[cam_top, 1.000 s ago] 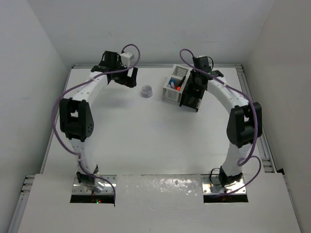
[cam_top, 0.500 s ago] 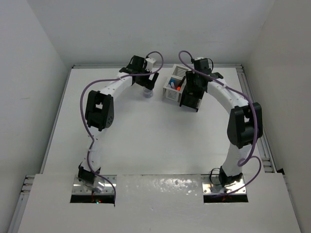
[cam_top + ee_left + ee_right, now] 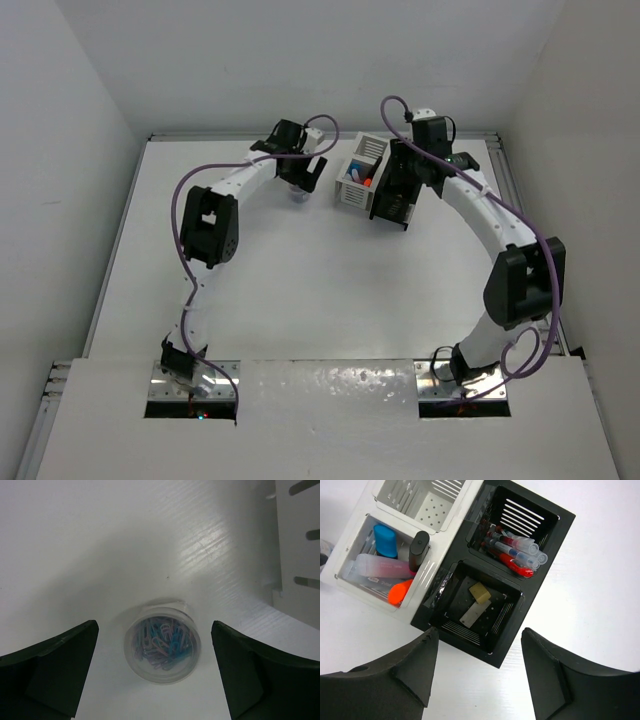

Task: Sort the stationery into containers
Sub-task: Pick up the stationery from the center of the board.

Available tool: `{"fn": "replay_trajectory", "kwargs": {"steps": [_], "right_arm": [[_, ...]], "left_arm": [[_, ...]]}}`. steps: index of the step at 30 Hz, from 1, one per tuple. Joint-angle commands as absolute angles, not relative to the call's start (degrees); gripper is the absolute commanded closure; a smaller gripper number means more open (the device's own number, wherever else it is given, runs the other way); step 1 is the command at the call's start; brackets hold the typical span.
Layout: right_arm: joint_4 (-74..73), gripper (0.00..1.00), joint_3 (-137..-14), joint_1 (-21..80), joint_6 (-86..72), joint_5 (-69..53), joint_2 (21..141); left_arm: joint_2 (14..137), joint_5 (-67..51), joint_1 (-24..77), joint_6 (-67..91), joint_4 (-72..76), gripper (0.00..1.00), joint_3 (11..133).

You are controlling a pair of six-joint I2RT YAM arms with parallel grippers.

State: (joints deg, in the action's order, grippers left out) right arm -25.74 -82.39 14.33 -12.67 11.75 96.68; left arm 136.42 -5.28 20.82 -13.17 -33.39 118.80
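- Our left arm (image 3: 240, 180) and right arm (image 3: 480, 205) are white tubular links joined by boxy black housings.
- A purple cable (image 3: 178, 210) loops along each arm.
- Our fingers (image 3: 50, 665) are matte, dark and wedge-shaped.
- We carry a small white block (image 3: 425, 113) at each wrist.

I see the left arm (image 3: 215, 190) stretched forward and bent inward at the elbow, wrist tipped down; the left gripper (image 3: 154, 630) has its fingers (image 3: 50, 670) spread wide; the right arm (image 3: 490, 215) arcs forward and inward; the right gripper (image 3: 479, 632) points down, jaws less wide apart.
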Motion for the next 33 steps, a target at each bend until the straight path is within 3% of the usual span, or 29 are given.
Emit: {"fn": "replay_trajectory", "kwargs": {"steps": [1, 9, 13, 15, 17, 18, 21, 25, 33], "right_arm": [[-24.5, 0.34, -81.6, 14.1, -13.6, 11.7, 94.0], [-24.9, 0.34, -80.9, 14.1, -13.8, 11.8, 93.3], [-24.2, 0.34, -79.3, 14.0, -13.8, 12.0, 92.0], [-24.1, 0.34, -78.7, 14.1, -13.8, 12.2, 91.1], [-23.8, 0.34, -77.8, 14.0, -13.8, 12.5, 90.0], [-23.4, 0.34, -77.4, 14.0, -13.8, 12.6, 89.6], [-22.2, 0.33, -76.0, 14.0, -14.2, 12.7, 87.7], [-21.4, 0.33, -74.4, 13.5, -15.6, 12.0, 86.2], [-20.4, 0.33, -70.3, 12.5, -18.9, 11.8, 82.5]], "left_arm": [[136.1, -5.0, 21.7, -13.4, -35.3, 0.09, 118.4], [137.4, -1.2, 22.9, -13.5, -37.2, 0.16, 118.0], [138.3, -0.8, 23.1, -13.1, -37.3, 0.30, 118.3], [138.7, -0.4, 23.0, -12.9, -37.7, 0.41, 119.3], [138.9, -0.3, 23.0, -12.7, -38.4, 0.61, 120.3], [138.6, 1.3, 23.1, -12.8, -38.4, 0.77, 121.8], [137.6, 3.3, 22.9, -12.7, -37.4, 0.99, 125.1], [134.3, 4.7, 22.9, -12.3, -31.7, 1.00, 133.7], [132.8, -7.0, 25.4, -6.2, -20.0, 1.00, 137.9]]}}
